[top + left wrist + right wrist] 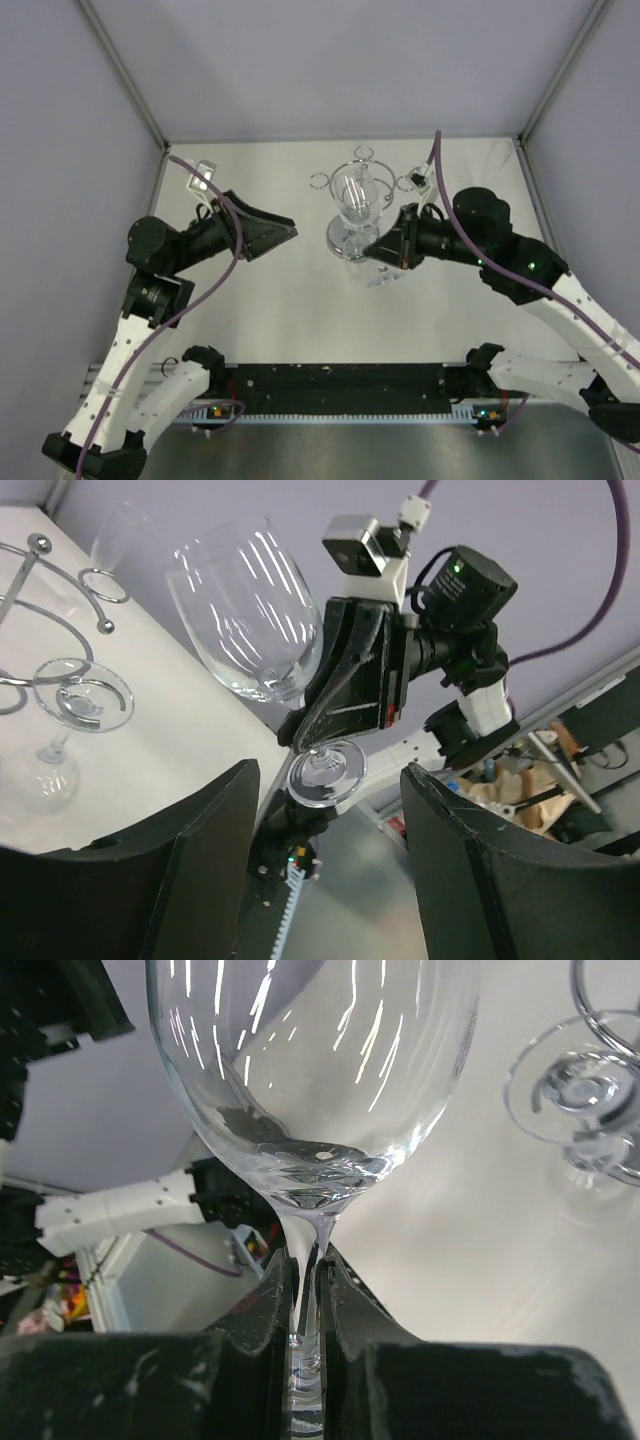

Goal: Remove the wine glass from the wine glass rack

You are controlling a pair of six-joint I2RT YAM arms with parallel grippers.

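Right wrist cam: your right pincer [305, 1305] is clamped on the wine glass [310, 1080] stem, bowl up, glass held in the air beside the wine glass rack [340, 243], apparently free of its rings. Left pincer [330, 815] hangs open & empty nearby. Next, prob. carry it clear w/o clipping the rack, then pass it to the left pincer.

Top camera: high behind the robot, looking steeply down on the whole table [300, 310]; left wrist camera: faces across at the right arm [460, 590] from mid range; right wrist camera: close up on the wine glass [310, 1060], which all three views share.
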